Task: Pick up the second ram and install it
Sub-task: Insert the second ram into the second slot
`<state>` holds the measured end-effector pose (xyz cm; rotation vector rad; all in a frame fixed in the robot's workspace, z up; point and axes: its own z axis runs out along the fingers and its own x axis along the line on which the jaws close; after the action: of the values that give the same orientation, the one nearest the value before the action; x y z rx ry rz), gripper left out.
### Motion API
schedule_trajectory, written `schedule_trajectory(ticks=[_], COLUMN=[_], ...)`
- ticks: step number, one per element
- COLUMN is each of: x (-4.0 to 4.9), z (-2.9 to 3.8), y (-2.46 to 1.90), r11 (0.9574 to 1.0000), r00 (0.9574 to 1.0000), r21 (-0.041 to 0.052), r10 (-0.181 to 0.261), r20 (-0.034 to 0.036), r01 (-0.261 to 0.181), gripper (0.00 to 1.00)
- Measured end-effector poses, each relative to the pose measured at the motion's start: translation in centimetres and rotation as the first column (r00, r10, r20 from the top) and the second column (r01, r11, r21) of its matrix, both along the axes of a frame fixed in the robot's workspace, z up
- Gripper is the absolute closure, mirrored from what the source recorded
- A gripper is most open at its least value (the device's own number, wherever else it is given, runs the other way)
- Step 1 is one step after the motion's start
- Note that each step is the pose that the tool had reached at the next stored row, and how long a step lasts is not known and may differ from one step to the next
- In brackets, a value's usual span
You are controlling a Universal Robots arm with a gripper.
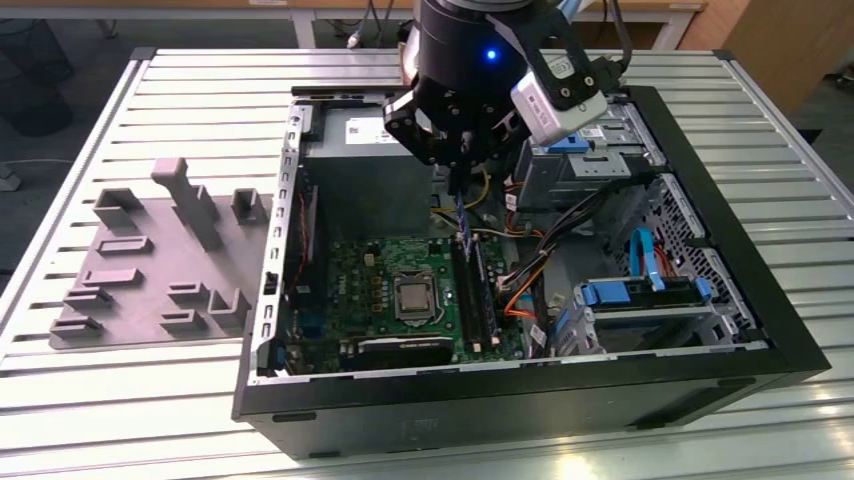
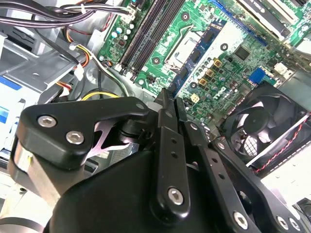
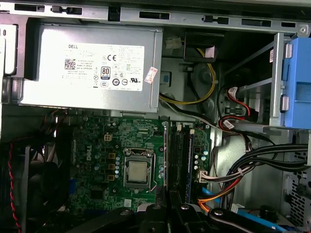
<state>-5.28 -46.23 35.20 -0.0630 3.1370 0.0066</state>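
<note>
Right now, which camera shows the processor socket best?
The first wrist view: the processor socket faces it squarely, unobstructed. The exterior view shows it slanted. The second wrist view shows it tilted, with the second ram along one edge.

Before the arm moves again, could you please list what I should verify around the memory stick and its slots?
1. Thin blue-green RAM stick clamped upright in the black gripper: ok.
2. Stick hangs above the long black memory slots, not seated: ok.
3. Stick lined up with a free slot: cannot tell.
4. Orange and black cables lie beside the slots, not across them: ok.
5. Slot latches open: cannot tell.
</note>
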Motion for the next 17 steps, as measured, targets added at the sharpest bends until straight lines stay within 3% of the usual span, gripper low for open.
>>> schedule_trajectory(ticks=[10, 17], x=[0.00, 0.02], z=[-0.04, -0.76], y=[0.00, -0.33], r11=[1.0000, 0.9999], r00=[1.0000, 0.9999], r21=[0.0002, 0.0000], r10=[0.000, -0.014], r20=[0.0001, 0.0001], r01=[0.000, 0.014], gripper=[0.86, 0.86])
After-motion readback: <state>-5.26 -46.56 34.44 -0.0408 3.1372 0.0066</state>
